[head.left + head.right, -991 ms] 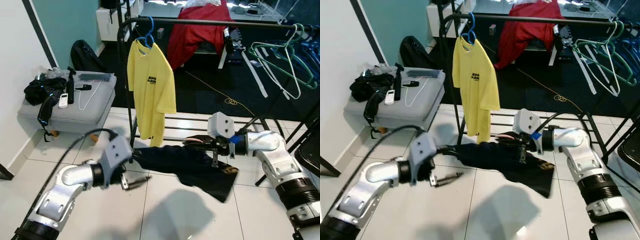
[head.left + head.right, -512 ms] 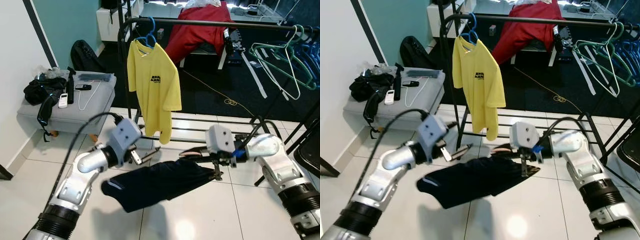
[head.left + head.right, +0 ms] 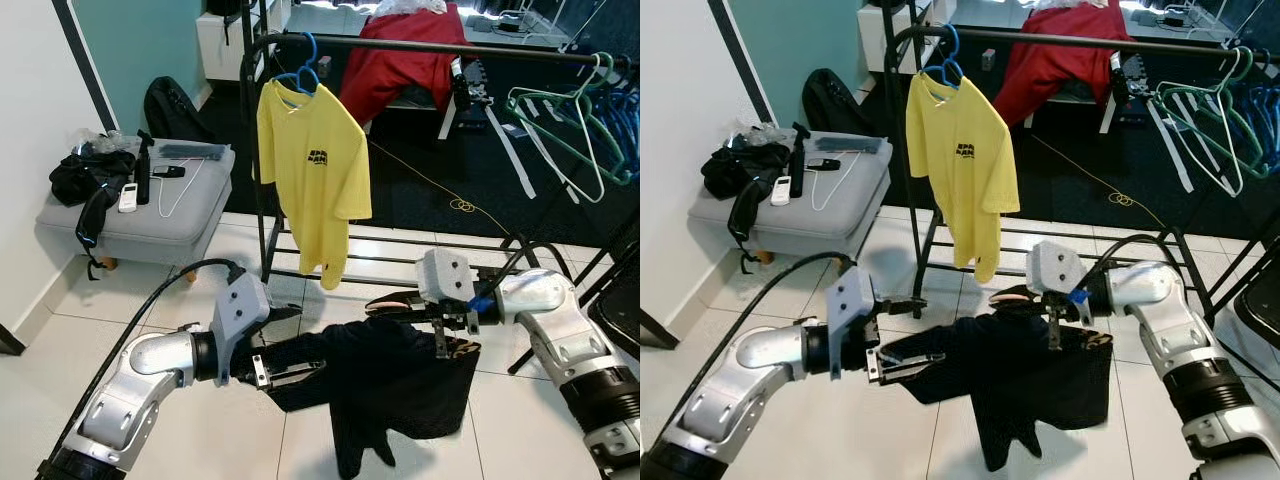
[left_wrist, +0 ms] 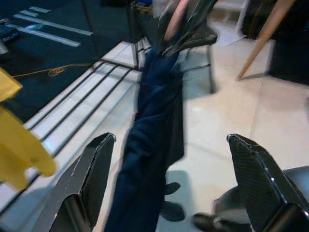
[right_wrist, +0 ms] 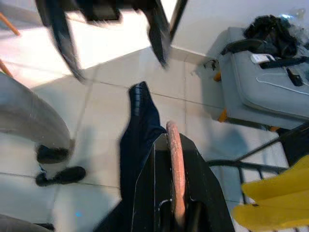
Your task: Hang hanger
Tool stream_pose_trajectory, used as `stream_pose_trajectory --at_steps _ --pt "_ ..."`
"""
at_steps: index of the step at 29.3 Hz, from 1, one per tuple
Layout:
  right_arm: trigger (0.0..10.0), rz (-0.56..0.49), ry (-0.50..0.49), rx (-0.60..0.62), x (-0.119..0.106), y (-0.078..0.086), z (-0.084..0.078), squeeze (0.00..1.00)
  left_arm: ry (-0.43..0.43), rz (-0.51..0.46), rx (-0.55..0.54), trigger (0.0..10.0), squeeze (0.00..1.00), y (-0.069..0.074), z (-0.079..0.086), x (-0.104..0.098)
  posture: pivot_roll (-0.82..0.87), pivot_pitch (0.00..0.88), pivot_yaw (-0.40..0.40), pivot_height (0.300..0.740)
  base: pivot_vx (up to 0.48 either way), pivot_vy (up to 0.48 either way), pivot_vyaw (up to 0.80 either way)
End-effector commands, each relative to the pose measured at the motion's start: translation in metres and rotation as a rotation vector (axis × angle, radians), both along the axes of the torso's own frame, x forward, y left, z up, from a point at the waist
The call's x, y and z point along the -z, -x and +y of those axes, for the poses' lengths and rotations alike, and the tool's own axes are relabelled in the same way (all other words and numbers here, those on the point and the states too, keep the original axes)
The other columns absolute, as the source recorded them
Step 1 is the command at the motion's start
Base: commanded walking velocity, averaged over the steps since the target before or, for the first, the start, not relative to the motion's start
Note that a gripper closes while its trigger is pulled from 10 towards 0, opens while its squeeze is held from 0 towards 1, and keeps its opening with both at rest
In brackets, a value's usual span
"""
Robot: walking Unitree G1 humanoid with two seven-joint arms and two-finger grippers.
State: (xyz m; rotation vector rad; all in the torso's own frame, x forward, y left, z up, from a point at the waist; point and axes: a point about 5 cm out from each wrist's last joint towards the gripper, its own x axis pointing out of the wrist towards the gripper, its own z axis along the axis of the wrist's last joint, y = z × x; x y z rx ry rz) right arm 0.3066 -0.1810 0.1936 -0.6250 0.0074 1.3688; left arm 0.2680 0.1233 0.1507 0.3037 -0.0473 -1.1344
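— Two pincers on one dark garment [image 3: 400, 385]. Where is the hanger?

— My right pincer [image 3: 425, 312] is clamped on the garment, not on a hanger. The right wrist view shows the fingers closed on the dark cloth, which trails below them toward the floor [image 5: 96, 111]. From my head, the pad of my right pincer's finger shows as a pinkish curve [image 3: 392, 301] at the top of the cloth, in front of the rack's low rails [image 3: 380, 245].

— And your left?

— My left pincer [image 3: 290, 345] is spread open, one finger above the cloth's left end, one below. The left wrist view shows both fingers [image 4: 96, 169] wide apart with the navy cloth hanging between them, touching neither that I can see.

— What does the head see that the wrists miss?

— The top rail [image 3: 450, 45] of the clothes rack, well above both pincers. A yellow T-shirt [image 3: 315, 175] hangs from it on a blue hanger [image 3: 298, 72] near the left post. Green and blue empty hangers [image 3: 575, 120] crowd the right end. A red garment [image 3: 400, 55] is draped behind the rail.

— Open room?

— The rail is bare between the yellow shirt and the empty hangers. White floor tile lies open before me; a grey ottoman [image 3: 150, 215] with clutter stands well off to my left.
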Motion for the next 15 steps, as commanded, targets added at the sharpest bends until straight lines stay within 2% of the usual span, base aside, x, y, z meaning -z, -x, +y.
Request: stream_pose_trajectory --at_steps 1,4,7,13,15 --pt "0.0 -0.017 -0.031 -0.025 -0.008 0.002 0.002 0.0 -0.028 0.002 -0.006 10.0 0.0 0.0 -0.002 0.007 -0.08 0.126 -0.023 0.74 0.0 0.0 0.0" --pt "0.0 0.018 -0.066 -0.088 -0.013 0.009 0.013 0.0 -0.081 -0.069 -0.11 10.0 0.0 -0.016 -0.002 0.017 -0.09 0.127 -0.027 0.74 0.0 0.0 0.0" --pt "0.0 0.03 -0.071 -0.11 -0.014 0.012 0.017 0.0 -0.103 -0.096 -0.141 10.0 0.0 -0.023 -0.001 0.018 -0.09 0.127 -0.026 0.74 0.0 0.0 0.0" --pt "0.0 0.033 -0.076 -0.115 -0.012 0.012 0.02 0.0 -0.101 -0.094 -0.131 10.0 0.0 -0.025 -0.001 0.014 -0.09 0.13 -0.022 0.74 0.0 0.0 0.0" --pt "0.0 0.024 -0.077 -0.106 -0.011 0.01 0.021 0.0 -0.094 -0.069 -0.086 10.0 0.0 -0.02 0.0 0.01 -0.09 0.132 -0.022 0.74 0.0 0.0 0.0"
